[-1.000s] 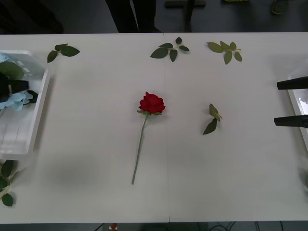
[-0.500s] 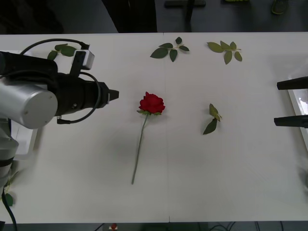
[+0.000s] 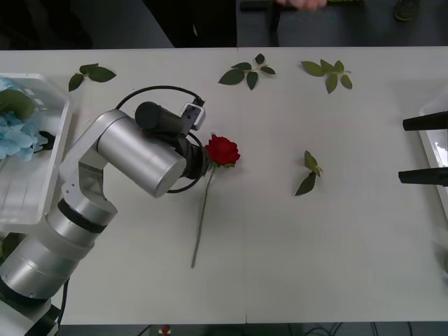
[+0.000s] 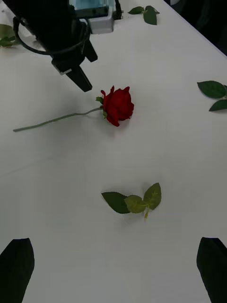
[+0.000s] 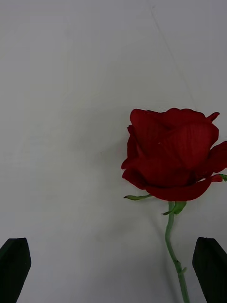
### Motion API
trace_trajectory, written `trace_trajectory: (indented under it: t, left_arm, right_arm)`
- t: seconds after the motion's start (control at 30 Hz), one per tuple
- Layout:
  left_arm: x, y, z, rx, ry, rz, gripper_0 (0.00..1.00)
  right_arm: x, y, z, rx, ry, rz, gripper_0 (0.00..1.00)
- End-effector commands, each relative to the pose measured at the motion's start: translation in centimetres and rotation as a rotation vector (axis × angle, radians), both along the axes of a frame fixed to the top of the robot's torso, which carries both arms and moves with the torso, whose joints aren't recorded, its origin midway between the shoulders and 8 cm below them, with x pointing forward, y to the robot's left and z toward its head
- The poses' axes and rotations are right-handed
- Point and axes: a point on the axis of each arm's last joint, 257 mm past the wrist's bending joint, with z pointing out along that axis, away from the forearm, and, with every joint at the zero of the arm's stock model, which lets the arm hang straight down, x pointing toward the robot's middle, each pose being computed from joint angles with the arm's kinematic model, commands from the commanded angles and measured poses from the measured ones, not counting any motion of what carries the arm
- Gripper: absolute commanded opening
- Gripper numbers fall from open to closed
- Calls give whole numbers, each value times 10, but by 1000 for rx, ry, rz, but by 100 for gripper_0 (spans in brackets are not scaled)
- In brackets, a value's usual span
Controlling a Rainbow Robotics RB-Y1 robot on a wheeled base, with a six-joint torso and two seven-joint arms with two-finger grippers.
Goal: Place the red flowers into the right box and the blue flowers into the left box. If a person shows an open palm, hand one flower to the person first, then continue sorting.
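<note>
The counter (image 3: 336,245) carries one red flower and several loose leaf sprigs. The left box (image 3: 54,168) sits at the counter's left edge and holds blue flowers (image 3: 17,136). The right box (image 3: 432,150) shows as a thin white rim at the counter's right edge.

Change: a second ago the left arm was over the left box; half a second ago it was swinging out toward the rose. It now stands just beside the bloom on the left-box side, with the left gripper (image 4: 78,75) poised above the top of the stem. In my judgement the blue-flower drop is complete and the pickup of the last red flower is starting.

The left gripper's fingers (image 5: 14,262) are spread apart and hold nothing. The right gripper (image 3: 423,148) waits beside the right box, its fingers (image 4: 16,265) also apart and empty.

The red flower (image 3: 221,150) lies flat near the counter's centre, well apart from both boxes. Its long axis runs roughly front to back. The bloom points away from the robot; the stem (image 3: 203,213) trails toward the near edge, slanting slightly toward the left box.
</note>
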Motion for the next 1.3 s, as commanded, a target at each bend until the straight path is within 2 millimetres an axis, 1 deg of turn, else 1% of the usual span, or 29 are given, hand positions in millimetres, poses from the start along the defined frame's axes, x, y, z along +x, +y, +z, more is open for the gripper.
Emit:
trace_trajectory:
  t: [0.03, 0.1, 0.17, 0.33, 0.47, 0.57, 0.77, 0.87, 0.9, 0.93, 0.97, 1.03, 1.07, 1.3]
  left_arm:
    - [10, -21, 6, 7, -36, -25, 100]
    - [9, -23, 1, 17, -30, -31, 100]
    - [8, -25, -8, 40, -23, -43, 100]
    - [6, -23, -32, 86, -7, -47, 100]
    - [9, -26, -44, 88, -2, -45, 100]
    - [13, -29, -49, 89, -3, -45, 100]
    - [21, -41, -52, 101, 0, -34, 100]
    - [24, -42, -53, 101, -6, -28, 100]
    - [25, -42, -54, 101, -10, -29, 98]
    - [26, -41, -53, 100, -13, -28, 86]
    - [26, -41, -53, 100, -13, -28, 62]
    - [26, -41, -54, 101, -11, -28, 24]
    - [25, -41, -55, 100, -9, -27, 1]
    - [25, -42, -55, 95, -7, -24, 0]
  right_arm:
    - [-2, -5, 6, -31, -20, 4, 100]
    - [-2, -5, 6, -31, -20, 4, 100]
    - [-2, -5, 6, -31, -20, 4, 100]
    - [-2, -5, 6, -31, -20, 4, 100]
    - [-2, -5, 6, -31, -20, 4, 100]
    - [-2, -5, 6, -31, -20, 4, 100]
    - [-2, -5, 6, -31, -20, 4, 100]
    - [-2, -5, 6, -31, -20, 4, 100]
    - [-2, -5, 6, -31, -20, 4, 100]
    - [-2, -5, 6, -31, -20, 4, 100]
    - [-2, -5, 6, -31, -20, 4, 100]
    - [-2, -5, 6, -31, -20, 4, 100]
    - [-2, -5, 6, -31, -20, 4, 100]
    - [-2, -5, 6, -31, -20, 4, 100]
